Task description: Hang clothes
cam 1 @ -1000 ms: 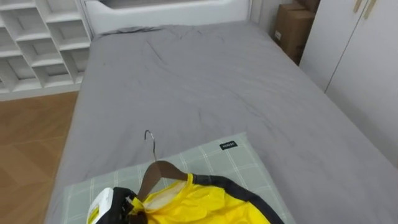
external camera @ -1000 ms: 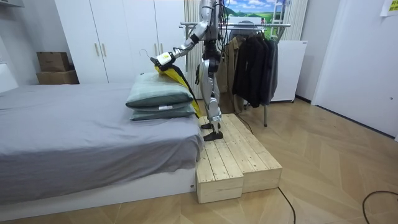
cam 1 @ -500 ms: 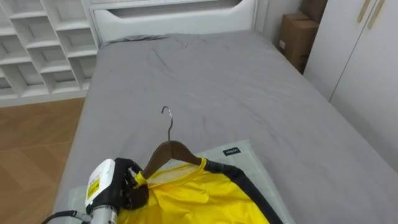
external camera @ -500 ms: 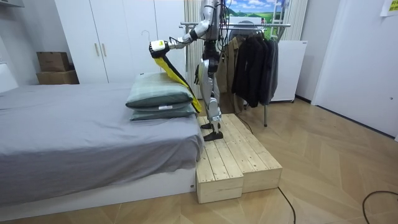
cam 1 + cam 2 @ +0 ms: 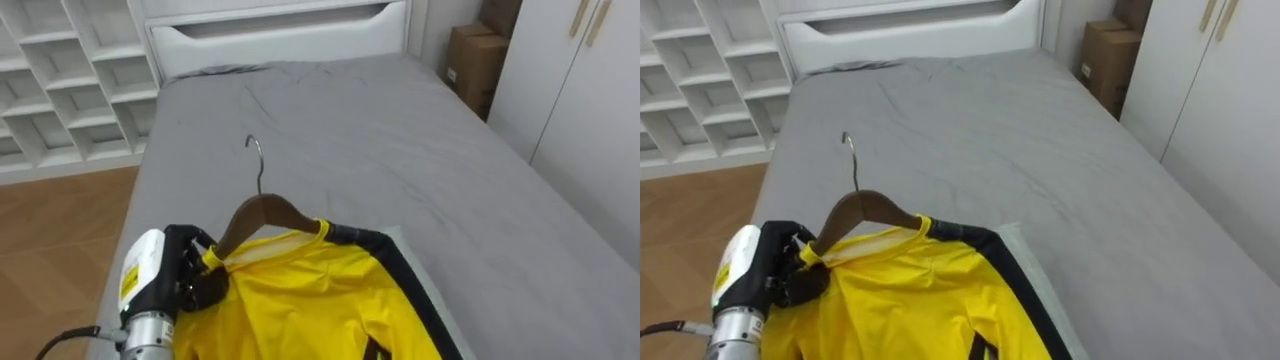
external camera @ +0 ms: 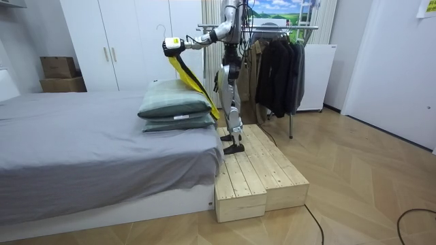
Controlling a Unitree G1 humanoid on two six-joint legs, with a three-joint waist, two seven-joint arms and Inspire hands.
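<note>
L hand (image 5: 190,280) grips wooden hanger (image 5: 262,213) at its shoulder, yellow jacket (image 5: 320,310) draped on it, held above pillows (image 6: 174,103). Best approach: keep hook upright, grip firm, swing slowly toward clothes rack (image 6: 272,28) so jacket doesn't slip.

The yellow jersey (image 5: 310,300) runs off the bottom edge of the eye views, so its lower half and hem go unseen. Its collar covers the right shoulder of the wooden hanger (image 5: 262,210), and the hanger's left tip is buried under the curled fingers of the left hand (image 5: 185,275). The jersey hides most of the top pillow (image 6: 174,105). A wardrobe door cuts off the cardboard box (image 5: 478,60).
</note>
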